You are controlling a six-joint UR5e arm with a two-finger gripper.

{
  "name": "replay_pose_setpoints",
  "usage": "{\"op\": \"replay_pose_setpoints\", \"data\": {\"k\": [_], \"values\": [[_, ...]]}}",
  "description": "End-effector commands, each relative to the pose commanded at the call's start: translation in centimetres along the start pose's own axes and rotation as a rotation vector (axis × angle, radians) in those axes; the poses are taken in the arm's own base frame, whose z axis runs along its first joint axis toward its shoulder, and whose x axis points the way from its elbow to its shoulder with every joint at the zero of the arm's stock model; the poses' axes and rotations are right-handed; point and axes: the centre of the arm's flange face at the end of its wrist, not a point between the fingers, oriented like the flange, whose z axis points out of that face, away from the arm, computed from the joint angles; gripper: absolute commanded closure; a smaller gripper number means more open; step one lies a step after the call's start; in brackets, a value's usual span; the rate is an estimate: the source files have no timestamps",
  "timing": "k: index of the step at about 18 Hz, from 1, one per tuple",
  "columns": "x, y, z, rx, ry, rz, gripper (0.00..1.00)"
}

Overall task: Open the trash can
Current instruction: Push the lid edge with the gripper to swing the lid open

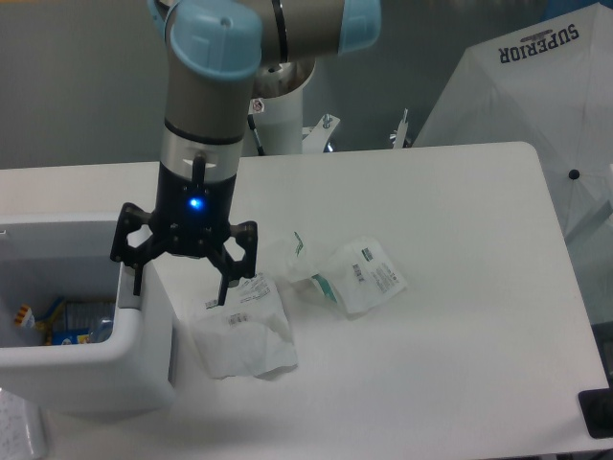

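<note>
The trash can [91, 369] is a boxy white plastic bin at the left edge of the table, partly cut off by the frame. Its top is uncovered and I see coloured rubbish [57, 321] inside. I cannot make out its flat lid or the grey push-button tab. My gripper [180, 290] points down at a slant with its jaws spread wide and nothing between them. Its left finger [137, 278] hangs at the bin's right rim; I cannot tell whether it touches. Its right finger [225, 286] hangs over a clear bag.
Three small clear plastic bags with labels lie on the white table: one [244, 335] beside the bin, one [369, 278] to the right, and a smaller one [292, 251] between them. A white "SUPERIOR" cover [546, 86] stands at the back right. A black object [599, 414] sits at the front right corner.
</note>
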Motion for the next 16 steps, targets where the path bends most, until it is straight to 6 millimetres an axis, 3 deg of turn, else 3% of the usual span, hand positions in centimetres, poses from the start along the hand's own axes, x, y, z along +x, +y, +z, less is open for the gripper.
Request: {"op": "replay_pose_setpoints", "data": {"k": [7,12,16], "values": [[-7.3,-0.8,-4.6,0.042,-0.196,-0.062,0.00],[-11.3,0.1,-5.3,-0.055,-0.393,0.098,0.00],[-13.2,1.0,-5.3,-0.139,-0.405,0.176,0.00]]}}
